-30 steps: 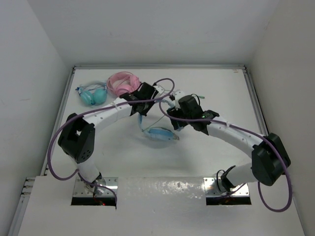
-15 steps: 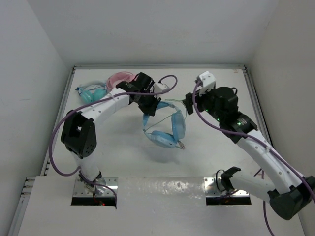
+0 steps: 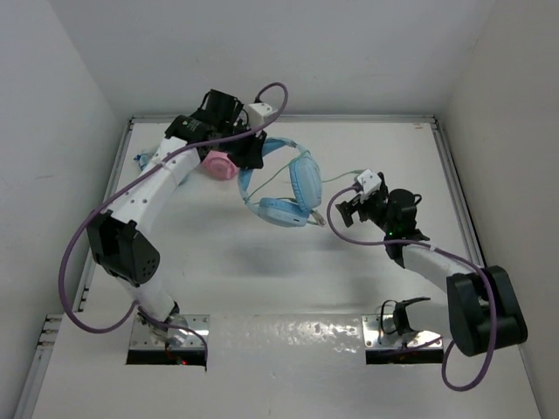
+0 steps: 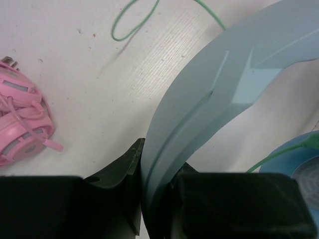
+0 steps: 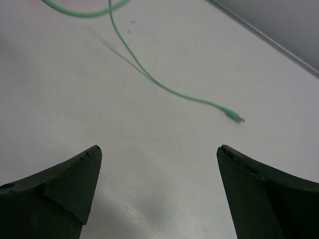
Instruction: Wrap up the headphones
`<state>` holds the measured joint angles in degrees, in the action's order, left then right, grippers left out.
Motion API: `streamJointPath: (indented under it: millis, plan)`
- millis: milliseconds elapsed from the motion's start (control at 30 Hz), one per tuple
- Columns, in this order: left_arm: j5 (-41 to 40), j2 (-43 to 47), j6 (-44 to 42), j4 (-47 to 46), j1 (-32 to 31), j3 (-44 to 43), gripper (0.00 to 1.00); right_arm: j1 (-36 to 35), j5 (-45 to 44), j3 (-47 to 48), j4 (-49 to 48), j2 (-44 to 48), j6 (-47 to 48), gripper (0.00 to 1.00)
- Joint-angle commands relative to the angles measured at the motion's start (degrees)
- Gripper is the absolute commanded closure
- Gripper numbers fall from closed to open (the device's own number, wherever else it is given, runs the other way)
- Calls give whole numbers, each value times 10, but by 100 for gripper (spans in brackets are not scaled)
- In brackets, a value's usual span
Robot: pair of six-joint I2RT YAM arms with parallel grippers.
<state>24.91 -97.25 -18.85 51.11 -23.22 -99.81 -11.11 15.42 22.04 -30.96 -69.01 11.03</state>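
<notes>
The headphones (image 3: 304, 182) are being lifted up by the left hand (image 4: 157, 174), clamped on the blue headband (image 4: 224, 74); against half a second ago they are now being held just right of the pink headphones (image 3: 218, 164). The right hand (image 5: 159, 154), farther right of the pink pair, is being held wide open and empty (the cable apparently let go), so wrapping is being judged barely begun. Only in the right wrist view is the green cable (image 5: 164, 87) being shown loose on the counter (image 5: 60, 89), plug (image 5: 234, 117) free; the clamp is being shown only by the left wrist view.
</notes>
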Motion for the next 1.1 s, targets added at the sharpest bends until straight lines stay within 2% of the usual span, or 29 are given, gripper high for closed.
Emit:
streamJointPath:
  millis: [0,33,200,300,333,400,467,567,667,867,933,1000,1067]
  plan:
    - [36,36,32,8,-3,-43,100,6,131,-18,-239,-27,31,3]
    - [37,32,39,17,-2,-62,100,6,134,-12,-280,-66,4,2]
    - [28,20,78,28,3,-135,100,3,168,54,-327,-210,-63,2]
    - [33,0,122,35,7,-180,100,-6,189,50,-487,-291,-171,3]
    - [39,-5,132,34,8,-199,100,-9,188,42,-592,-310,-194,3]
    - [45,-14,151,35,11,-223,100,-15,182,47,-660,-360,-241,3]
    - [51,-31,174,37,11,-261,100,-36,201,63,-647,-372,-247,4]
    - [51,-43,196,37,12,-291,100,-62,174,54,-658,-383,-218,4]
    - [62,-45,209,36,12,-294,100,-70,106,63,-624,-382,-196,3]
    - [52,-30,208,29,12,-266,100,-76,35,70,-576,-359,-124,4]
    - [45,-24,206,25,12,-251,100,-64,11,51,-605,-347,-158,4]
    - [45,-21,203,22,12,-237,100,-36,42,27,-657,-336,-219,4]
    - [49,-18,196,22,12,-230,100,-14,84,26,-655,-300,-254,6]
